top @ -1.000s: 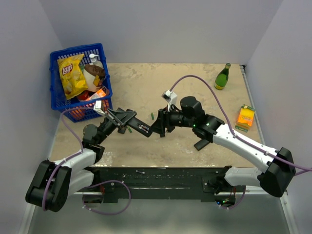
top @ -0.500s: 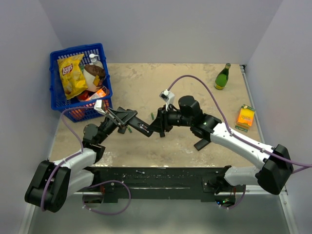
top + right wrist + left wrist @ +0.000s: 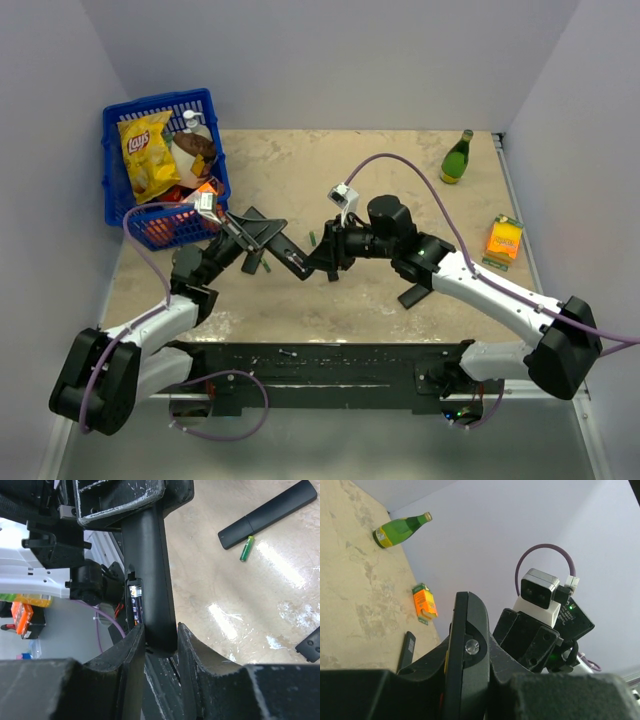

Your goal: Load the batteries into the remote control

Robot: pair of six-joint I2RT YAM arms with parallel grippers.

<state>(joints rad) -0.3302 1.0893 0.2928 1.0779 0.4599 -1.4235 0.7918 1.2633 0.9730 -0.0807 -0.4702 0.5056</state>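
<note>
The remote control (image 3: 293, 258), a long slim black bar, is held in the air between both grippers. My left gripper (image 3: 262, 238) is shut on its far end, where the end lens shows between the fingers in the left wrist view (image 3: 471, 647). My right gripper (image 3: 322, 262) is shut on its other end (image 3: 147, 565). A small greenish battery (image 3: 246, 548) lies on the table beside another black remote (image 3: 267, 514). Two small batteries show in the top view (image 3: 312, 238) (image 3: 266, 268). A small black cover (image 3: 412, 296) lies under my right arm.
A blue basket (image 3: 160, 100) of groceries stands at the back left, close to my left wrist. A green bottle (image 3: 457, 157) stands at the back right, and an orange carton (image 3: 504, 240) lies at the right edge. Grey walls close three sides.
My left gripper has lifted and swung a little toward the basket, tilting the remote. My right gripper has closed and barely moved.
</note>
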